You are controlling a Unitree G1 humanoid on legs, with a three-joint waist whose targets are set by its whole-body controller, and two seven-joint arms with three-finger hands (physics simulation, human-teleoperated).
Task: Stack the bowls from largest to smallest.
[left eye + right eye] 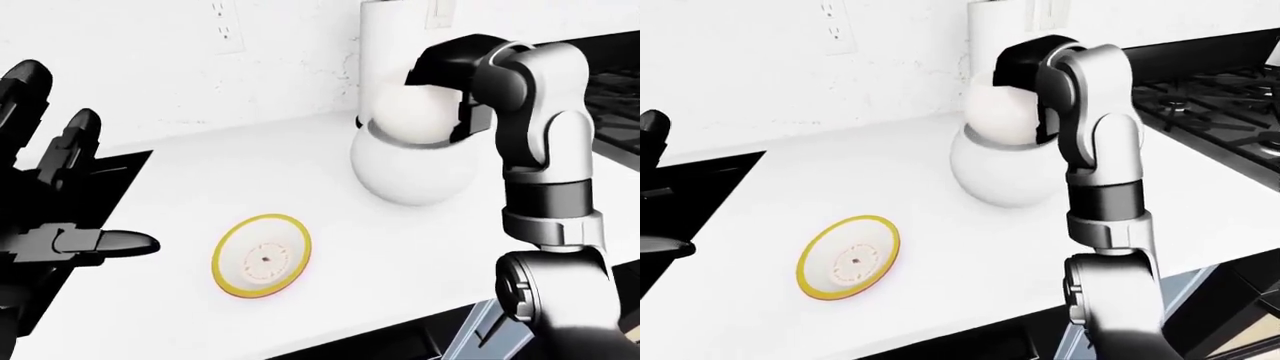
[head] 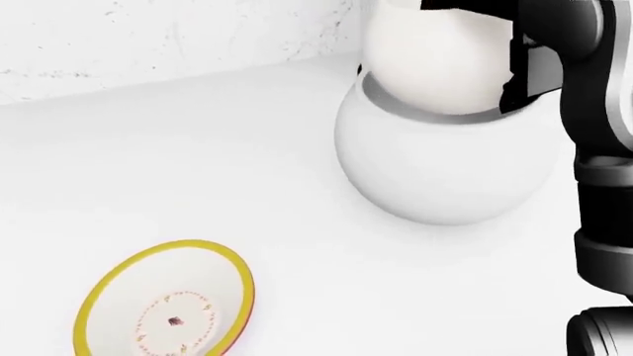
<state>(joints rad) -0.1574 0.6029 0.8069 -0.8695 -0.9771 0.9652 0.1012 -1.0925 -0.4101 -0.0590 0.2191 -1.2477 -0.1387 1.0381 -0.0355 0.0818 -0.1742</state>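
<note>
A large white bowl (image 1: 410, 176) stands on the white counter (image 1: 400, 247), right of centre in the left-eye view. A medium white bowl (image 1: 415, 112) sits tilted in its mouth, and my right hand (image 1: 462, 97) grips it at its right rim from above. A small yellow-rimmed bowl (image 1: 262, 255) lies alone on the counter at lower left, tilted toward me. My left hand (image 1: 75, 195) is open and empty at the left edge, well clear of the small bowl.
A black sink (image 1: 125, 169) lies at the left under my left hand. A white cylinder (image 1: 395, 37) stands against the wall behind the bowls. A black stove (image 1: 1210, 97) is at the right. The counter's edge runs along the bottom.
</note>
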